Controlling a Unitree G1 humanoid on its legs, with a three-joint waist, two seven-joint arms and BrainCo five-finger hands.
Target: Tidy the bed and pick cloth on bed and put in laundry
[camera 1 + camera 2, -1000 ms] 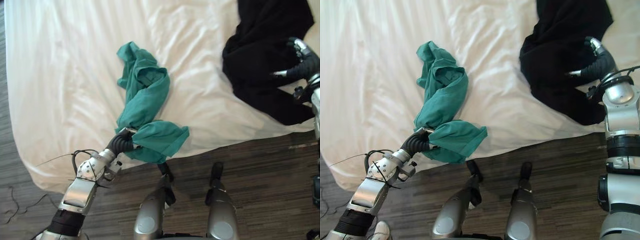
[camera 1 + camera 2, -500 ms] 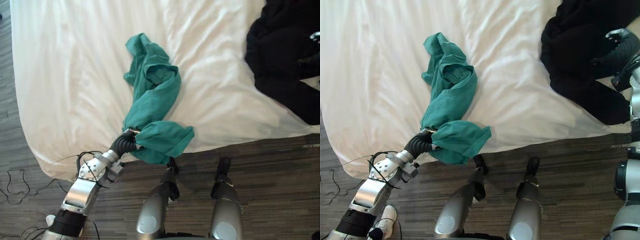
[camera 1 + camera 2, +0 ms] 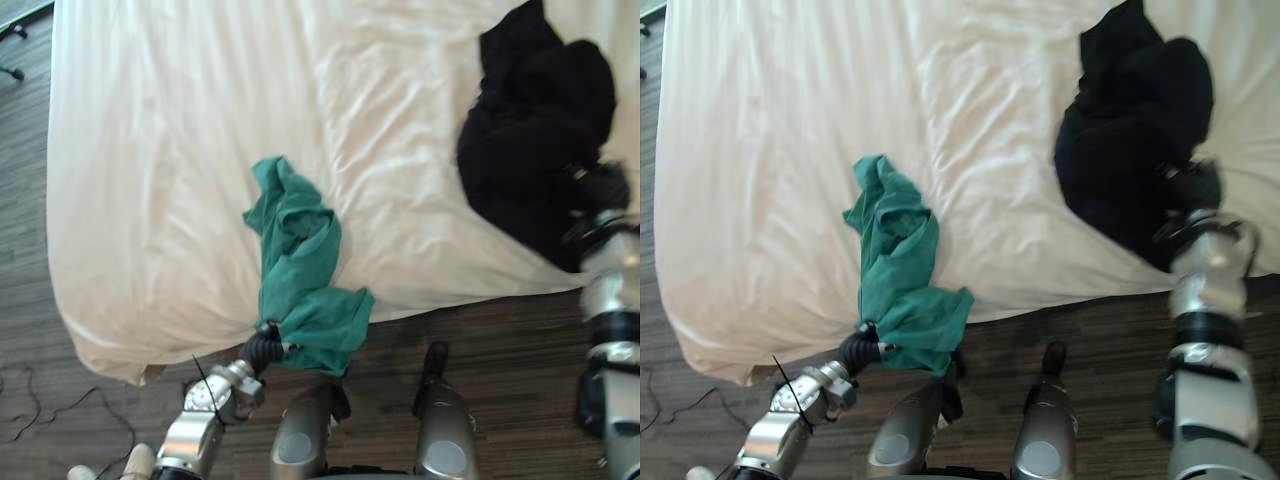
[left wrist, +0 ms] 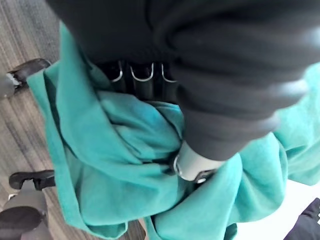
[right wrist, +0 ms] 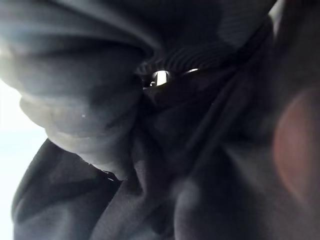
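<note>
Left eye view: low in the centre, the left hand (image 3: 262,350) is clenched on the teal cloth (image 3: 297,262), which trails over the lower edge of the white bed (image 3: 150,190). Upper right, the right hand (image 3: 600,188) sits against a black garment (image 3: 530,120); it is closing its grip.

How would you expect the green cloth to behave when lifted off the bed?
Probably floppy: the green cloth lies crumpled and droops over the bed edge. Likely light, judging by its thin folds. The left hand grips one end, so the rest may trail.
</note>
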